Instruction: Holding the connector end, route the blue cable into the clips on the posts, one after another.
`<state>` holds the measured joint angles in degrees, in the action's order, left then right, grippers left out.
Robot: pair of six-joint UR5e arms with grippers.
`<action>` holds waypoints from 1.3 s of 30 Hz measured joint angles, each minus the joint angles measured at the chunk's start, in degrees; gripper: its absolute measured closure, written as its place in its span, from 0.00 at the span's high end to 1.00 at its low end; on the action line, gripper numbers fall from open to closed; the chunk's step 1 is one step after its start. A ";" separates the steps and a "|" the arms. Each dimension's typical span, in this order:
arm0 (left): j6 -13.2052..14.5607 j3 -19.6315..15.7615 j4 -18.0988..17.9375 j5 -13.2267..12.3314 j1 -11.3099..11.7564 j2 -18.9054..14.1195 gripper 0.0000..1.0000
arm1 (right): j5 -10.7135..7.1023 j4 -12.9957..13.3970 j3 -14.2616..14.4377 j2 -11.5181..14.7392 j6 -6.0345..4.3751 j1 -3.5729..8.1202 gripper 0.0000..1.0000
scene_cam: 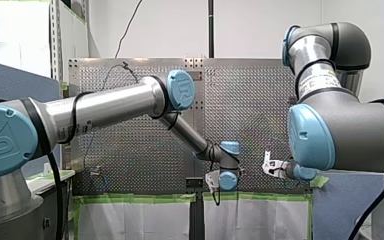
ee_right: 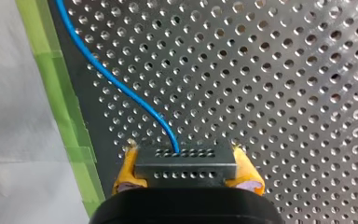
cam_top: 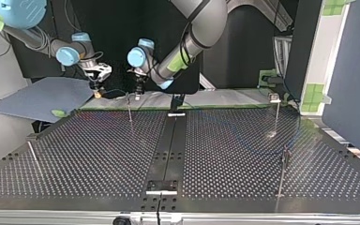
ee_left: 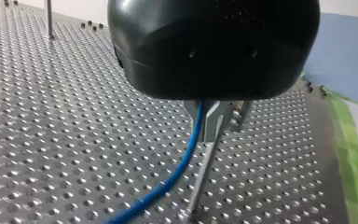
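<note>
Firmly pinched by my right gripper (cam_top: 98, 87), top view's upper left: grey perforated connector block (ee_right: 186, 162) on thin blue cable (ee_right: 121, 88); my left gripper (ee_left: 223, 123) jaws perhaps straddling cable, cannot tell.

Blue cable (ee_left: 189, 148), yellow pads (ee_right: 127, 170), green tape (ee_right: 60, 93)

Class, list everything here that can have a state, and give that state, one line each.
right gripper: shut on the connector.
connector: gripped, with the cable attached.
blue cable: slack and curved.
left gripper: at a post, grip unclear.
post: standing.
</note>
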<state>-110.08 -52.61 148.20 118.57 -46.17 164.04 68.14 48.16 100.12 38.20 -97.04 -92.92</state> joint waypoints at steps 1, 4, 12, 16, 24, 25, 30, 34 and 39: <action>-0.01 0.30 0.34 -0.25 0.09 0.34 0.00 | -0.01 -0.01 -0.20 0.00 -0.35 0.18 0.00; -0.05 1.57 1.74 -0.94 0.24 1.63 0.00 | -0.11 -0.13 -0.59 0.00 -1.03 0.52 0.00; -1.02 3.93 3.24 -2.41 0.10 2.58 0.00 | -0.31 -0.28 -1.64 -0.03 -1.39 0.75 0.00; -1.31 4.72 3.40 -2.67 -0.04 2.60 0.00 | -0.36 -1.14 -2.32 -0.05 -1.48 0.83 0.00; -1.48 5.14 3.59 -3.15 0.44 2.65 0.00 | -0.37 -1.54 -2.62 -0.07 -1.17 0.70 0.00; -1.51 5.14 3.60 -3.28 0.59 2.64 0.00 | -0.37 -1.50 -2.64 -0.08 -1.11 0.64 0.00; -1.63 5.13 3.60 -3.83 1.35 2.63 0.00 | -0.65 -1.37 -2.79 -0.08 -0.74 0.37 0.00; -2.03 5.14 3.60 -4.55 1.96 2.63 0.00 | -0.78 -1.30 -3.15 -0.13 -0.74 0.25 0.00; -3.93 5.40 3.49 -6.63 2.76 2.67 0.00 | -0.85 -1.25 -3.70 -0.15 -0.93 0.24 0.00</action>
<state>-114.01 -47.21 151.69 111.94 -43.41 166.72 67.29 46.91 96.42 38.05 -97.96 -92.68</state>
